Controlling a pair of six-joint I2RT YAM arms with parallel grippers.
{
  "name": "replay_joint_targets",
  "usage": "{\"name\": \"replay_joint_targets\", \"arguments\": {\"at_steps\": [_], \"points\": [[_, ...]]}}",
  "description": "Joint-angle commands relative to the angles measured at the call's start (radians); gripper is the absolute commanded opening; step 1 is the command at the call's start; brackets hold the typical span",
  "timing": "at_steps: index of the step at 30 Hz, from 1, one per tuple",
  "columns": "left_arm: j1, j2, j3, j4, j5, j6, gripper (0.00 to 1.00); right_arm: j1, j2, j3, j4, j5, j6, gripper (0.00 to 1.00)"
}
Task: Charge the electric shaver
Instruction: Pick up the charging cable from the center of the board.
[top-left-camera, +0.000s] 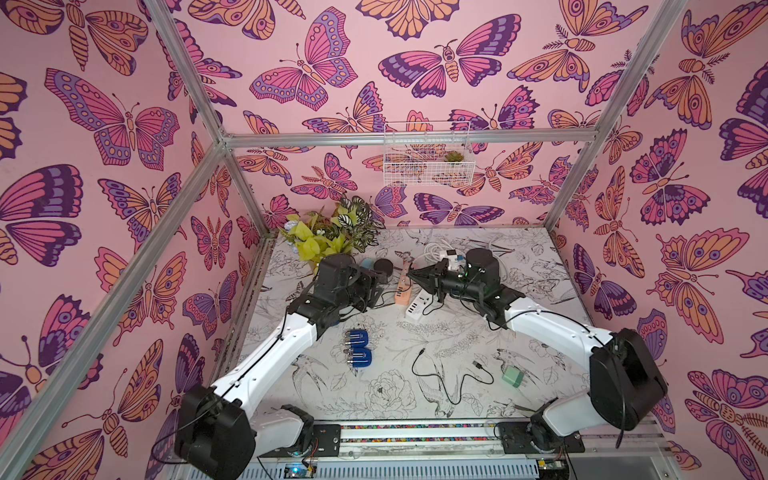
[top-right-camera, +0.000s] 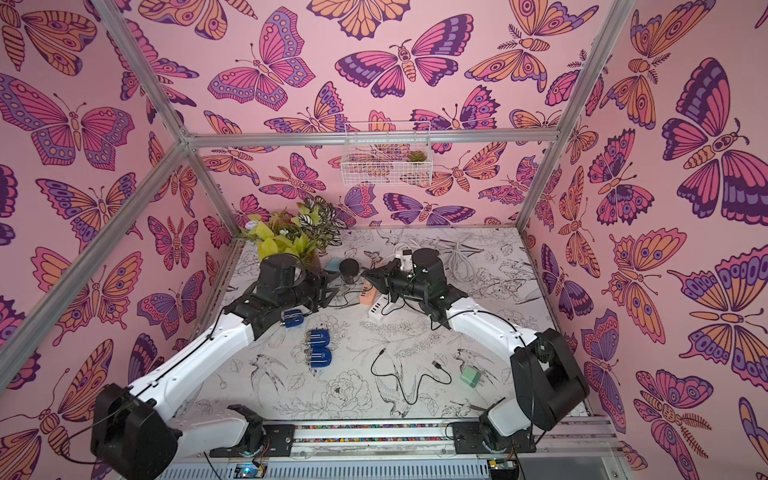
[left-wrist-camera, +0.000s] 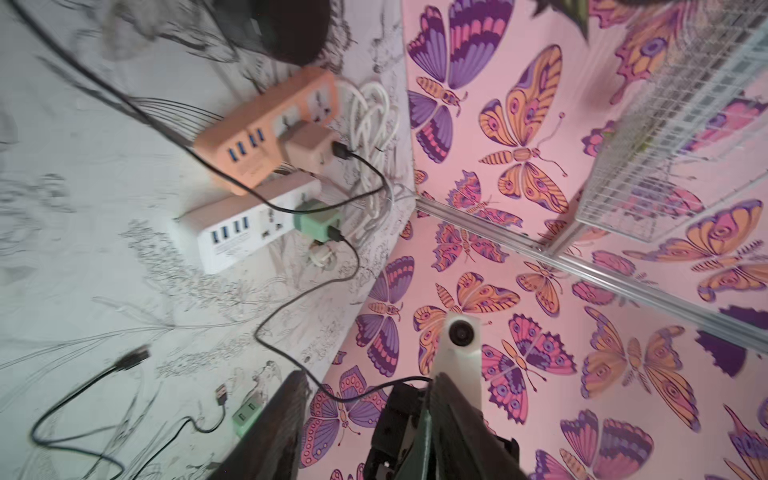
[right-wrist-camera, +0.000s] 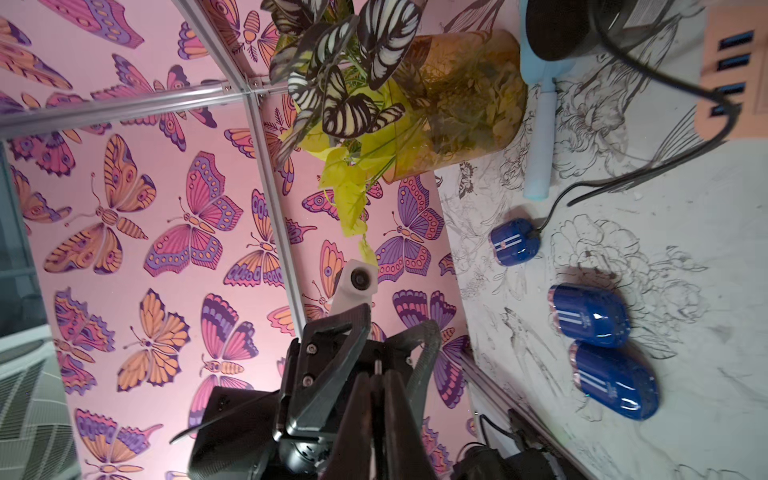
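**Shaver cabled, left claw empty**

On the tabletop (top-right-camera: 415, 332), the left claw (left-wrist-camera: 370, 376) stood open and empty, while the right claw (right-wrist-camera: 376, 380) was almost closed. The orange power strip (left-wrist-camera: 266, 129) lay near both. One blue shaver (right-wrist-camera: 515, 245) lay beside the left arm with a black cable (right-wrist-camera: 548, 214) in its end (its far plug I could not trace). Plugging looked unfinished; two other blue shavers lay without a cable.
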Motion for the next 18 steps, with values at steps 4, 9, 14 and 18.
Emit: {"name": "replay_joint_targets", "arguments": {"at_steps": [4, 9, 14, 18], "points": [[0.028, -0.037, -0.049, -0.455, -0.141, -0.054, 0.51, -0.005, -0.050, -0.073, -0.001, -0.060, -0.207, 0.00], [0.061, 0.020, -0.074, -0.465, -0.151, -0.164, 0.59, -0.002, -0.059, -0.072, -0.012, -0.076, -0.243, 0.00], [0.069, 0.151, -0.041, -0.448, -0.129, -0.265, 0.60, -0.002, -0.062, -0.049, -0.044, -0.115, -0.276, 0.00], [0.070, 0.206, -0.034, -0.447, -0.134, -0.322, 0.61, -0.003, -0.064, -0.056, -0.038, -0.122, -0.274, 0.00]]}}
